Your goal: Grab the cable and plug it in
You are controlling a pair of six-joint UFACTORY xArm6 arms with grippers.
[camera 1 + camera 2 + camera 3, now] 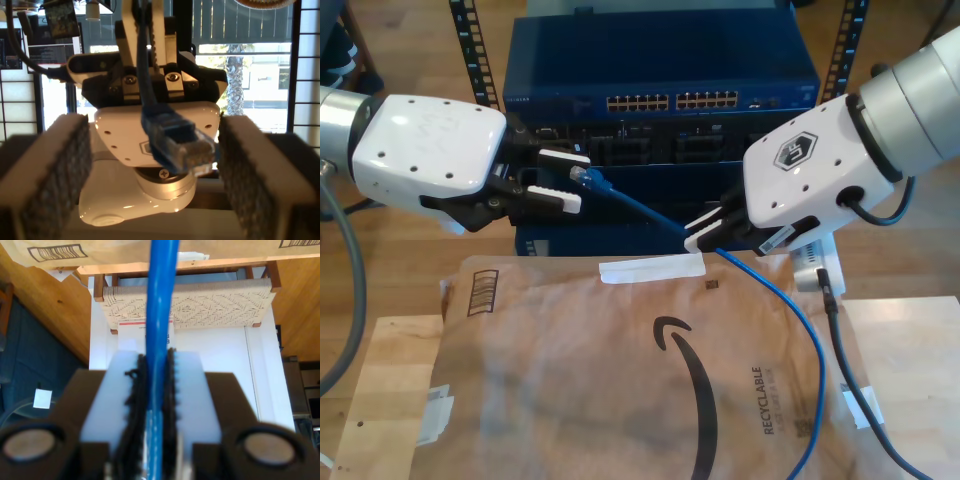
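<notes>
Cable [650,212]: thin, bright blue, translucent blue plug [182,142] at its end. The taut stretch runs diagonally, rising from my second claw [705,235], at the exterior view's right, to my first claw [565,178], at the exterior view's left. The plug tip sits between the first claw's parted pads, touching neither. Second claw clamped on the cable. The rest hangs over the brown paper mailer [620,380].
</notes>
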